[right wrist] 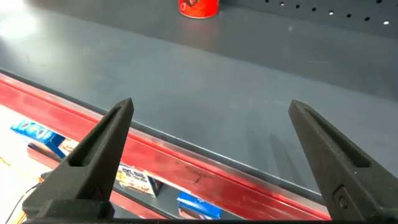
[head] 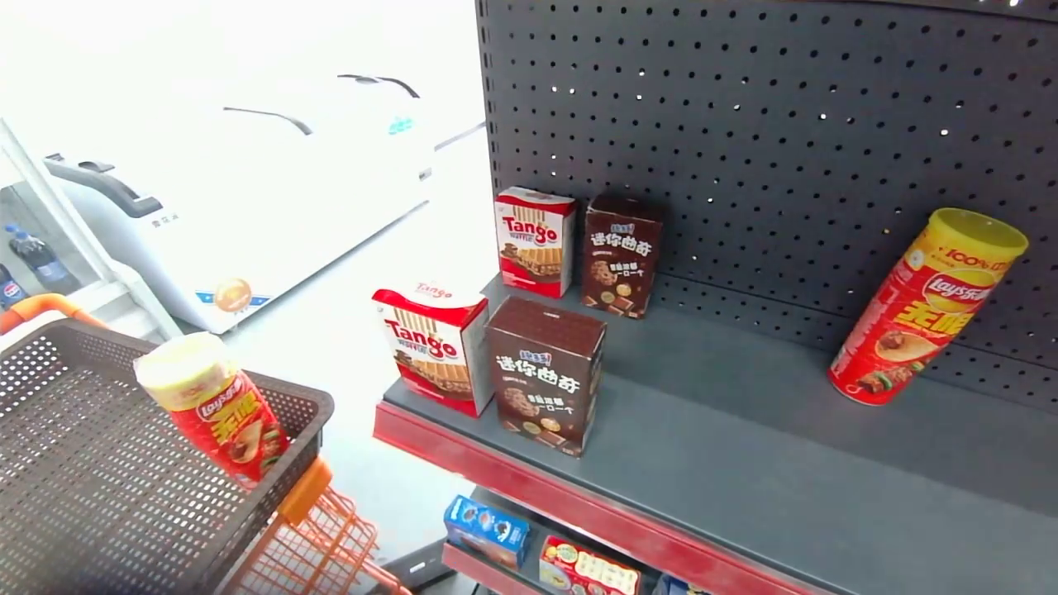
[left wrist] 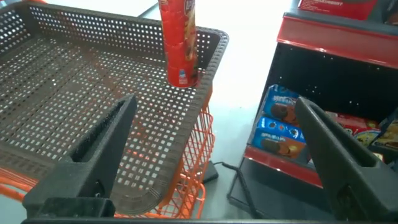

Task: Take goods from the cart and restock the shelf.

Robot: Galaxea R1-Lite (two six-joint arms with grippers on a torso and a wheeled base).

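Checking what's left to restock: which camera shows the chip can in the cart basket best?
The head view: the chip can shows lid and label, standing in the basket's corner. The left wrist view cuts off the can's top. The right wrist view faces the shelf and the other can's base.

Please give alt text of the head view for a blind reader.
A grey shelf holds four snack boxes at left and a red chip can at right. A second chip can stands in the cart basket, lower left.
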